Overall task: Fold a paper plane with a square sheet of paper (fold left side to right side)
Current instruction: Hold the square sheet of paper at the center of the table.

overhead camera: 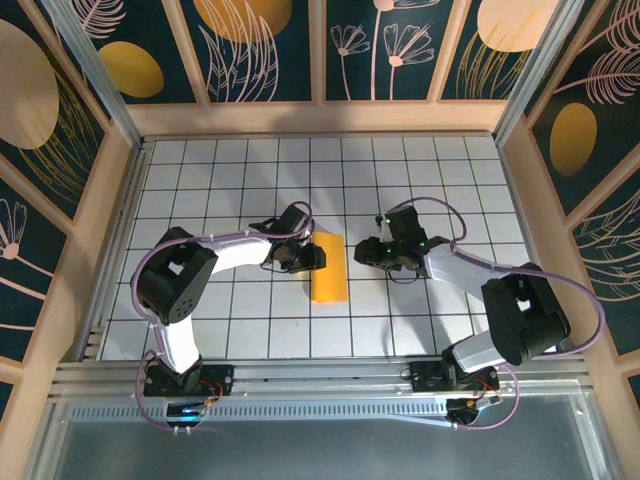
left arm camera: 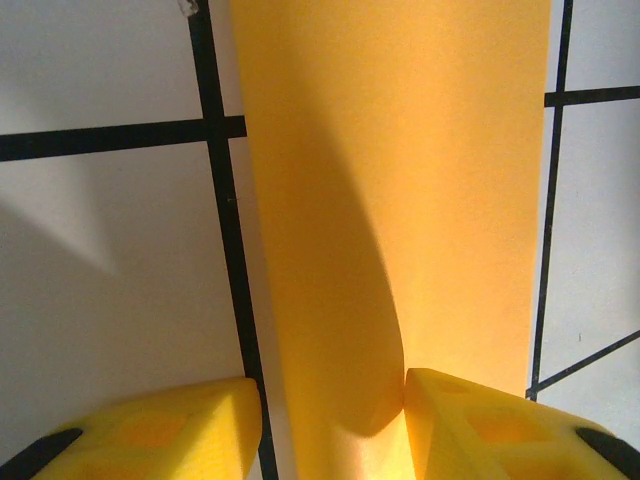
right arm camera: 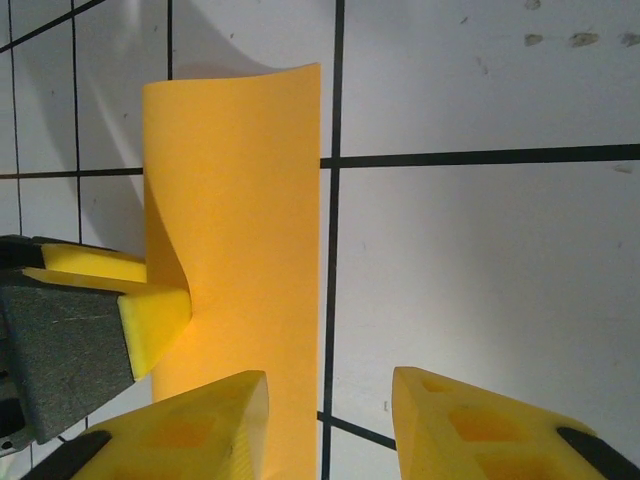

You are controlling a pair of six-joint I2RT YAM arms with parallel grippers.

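A white counter [overhead camera: 200,200] ruled with black grid lines sits inside a wood-framed enclosure of dark panels [overhead camera: 265,50] painted with yellow ovals and pale leaf outlines. At its centre lies the square sheet of paper [overhead camera: 330,268], thin, matte and orange-yellow, showing as a narrow rectangle. Its left edge bows up off the tiles between the spread, blocky yellow fingers of the left hand [overhead camera: 303,257], touching one of them. The right hand [overhead camera: 372,250], fingers parted, hovers just beside the sheet's right edge. Whether the paper is doubled over cannot be made out. Both wrist views cut off its near end.
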